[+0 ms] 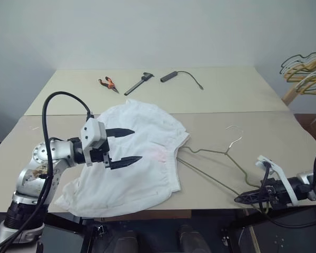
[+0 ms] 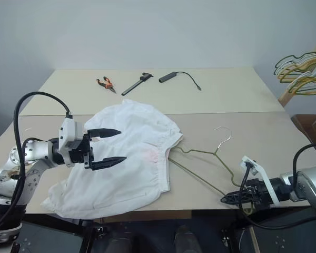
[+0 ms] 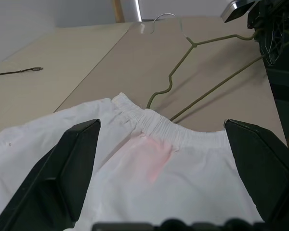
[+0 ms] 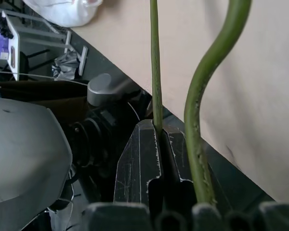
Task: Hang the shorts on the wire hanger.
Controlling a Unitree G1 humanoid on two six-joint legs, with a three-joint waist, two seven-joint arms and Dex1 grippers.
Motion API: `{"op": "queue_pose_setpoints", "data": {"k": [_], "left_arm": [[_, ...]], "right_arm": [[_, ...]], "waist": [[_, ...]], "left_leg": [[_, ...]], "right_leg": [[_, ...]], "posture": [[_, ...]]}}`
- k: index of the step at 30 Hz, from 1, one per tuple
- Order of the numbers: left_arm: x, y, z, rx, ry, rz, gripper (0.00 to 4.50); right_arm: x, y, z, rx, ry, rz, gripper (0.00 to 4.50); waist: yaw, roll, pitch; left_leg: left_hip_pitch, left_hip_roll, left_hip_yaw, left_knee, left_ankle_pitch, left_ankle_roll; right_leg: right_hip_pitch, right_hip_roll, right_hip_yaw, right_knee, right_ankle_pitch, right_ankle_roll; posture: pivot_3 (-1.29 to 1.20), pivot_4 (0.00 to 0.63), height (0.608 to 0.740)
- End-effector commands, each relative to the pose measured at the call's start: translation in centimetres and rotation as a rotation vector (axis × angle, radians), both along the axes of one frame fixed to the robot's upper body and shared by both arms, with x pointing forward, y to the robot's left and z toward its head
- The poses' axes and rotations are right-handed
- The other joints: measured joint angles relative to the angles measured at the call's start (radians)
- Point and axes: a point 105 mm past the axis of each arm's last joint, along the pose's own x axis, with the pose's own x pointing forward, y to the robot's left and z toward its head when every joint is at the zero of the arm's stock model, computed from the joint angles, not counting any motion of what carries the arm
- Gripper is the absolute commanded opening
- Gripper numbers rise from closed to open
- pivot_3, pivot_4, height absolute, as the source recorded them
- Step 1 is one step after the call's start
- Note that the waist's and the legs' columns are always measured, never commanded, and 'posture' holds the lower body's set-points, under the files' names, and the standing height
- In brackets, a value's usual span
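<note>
The shorts are spread flat near the front edge of the table, soft and likely light; the gathered waistband looks the firmest place to be taken. The wire hanger, thin and stiff, is pinched at 1 end in the clenched right gripper. The left gripper is held spread wide above the cloth, grasping nothing. Open room lies rightward.

A plain pale wall stood behind two beige tables pushed together. A wooden rack with a bunch of hangers stood at the right. Even light fell throughout.
</note>
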Motion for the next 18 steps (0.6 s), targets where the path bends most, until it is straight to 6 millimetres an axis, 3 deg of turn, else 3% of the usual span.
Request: {"op": "queue_pose_setpoints", "data": {"k": [1, 6, 13, 18], "left_arm": [[0.0, -0.3, 1.2, -0.003, -0.046, -0.015, 4.48], [0.2, -0.2, 1.3, -0.001, -0.048, -0.014, 4.48], [0.2, -0.3, 1.3, -0.001, -0.046, -0.018, 4.48], [0.1, -0.1, 1.2, 0.004, -0.042, -0.016, 4.48]], "right_arm": [[1.3, -1.5, 1.5, -0.028, -0.071, -0.074, 0.0], [0.8, -2.0, 2.4, 0.002, -0.066, -0.09, 0.0], [-0.8, 0.2, 1.6, 0.055, -0.002, -0.005, 0.0], [-1.1, 0.7, 1.9, 0.082, 0.006, 0.005, 0.0]], "waist": [[0.001, 0.0, 0.0], [0.002, 0.0, 0.0], [0.0, 0.0, 0.0], [0.002, 0.0, 0.0]], "left_leg": [[0.0, 0.0, 0.0, 0.0, 0.0, 0.0], [-0.001, 0.0, 0.0, 0.0, 0.0, 0.0], [-0.001, 0.0, 0.0, 0.0, 0.0, 0.0], [-0.001, 0.0, 0.0, 0.0, 0.0, 0.0]], "right_leg": [[0.0, 0.0, 0.0, 0.0, 0.0, 0.0], [0.0, 0.0, 0.0, -0.001, 0.0, 0.0], [0.0, 0.0, 0.0, -0.001, 0.0, 0.0], [0.0, 0.0, 0.0, -0.001, 0.0, 0.0]], "posture": [[-0.02, 0.08, 0.74], [-0.02, 0.081, 0.74], [-0.02, 0.083, 0.74], [-0.01, 0.088, 0.74]]}}
